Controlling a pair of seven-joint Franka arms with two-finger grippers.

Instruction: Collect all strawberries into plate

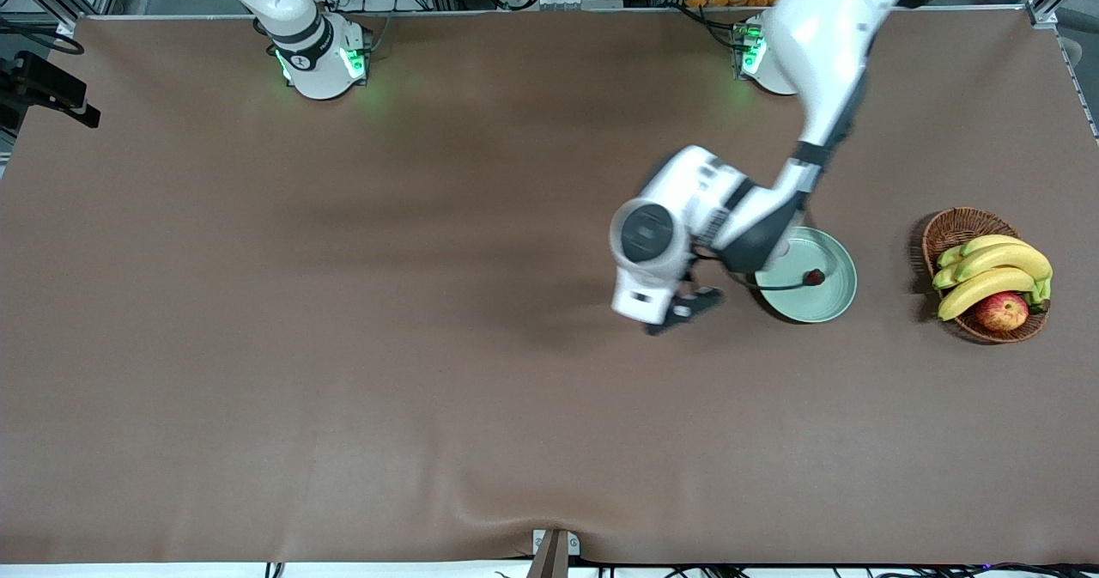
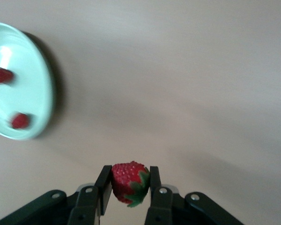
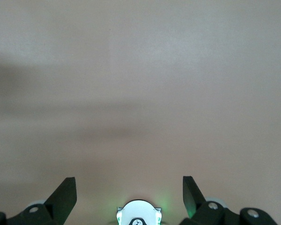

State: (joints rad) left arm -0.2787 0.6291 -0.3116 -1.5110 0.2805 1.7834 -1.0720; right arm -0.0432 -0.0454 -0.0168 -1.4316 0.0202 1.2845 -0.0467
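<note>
My left gripper [image 2: 128,187] pinching a strawberry [image 2: 129,183] over bare table beside the plate [image 1: 831,299], two berries [image 2: 2,75] inside its rim, my right gripper [image 3: 129,192] waiting spread wide over open brown tabletop [image 1: 343,346], fruit basket [image 1: 953,228] near the left arm's end.

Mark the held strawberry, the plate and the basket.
held strawberry [image 2: 129,182], left wrist view, red body between the left gripper's fingers.
plate [image 1: 837,303], front view, bare rim nearest the camera.
basket [image 1: 955,224], front view, woven wall.
</note>
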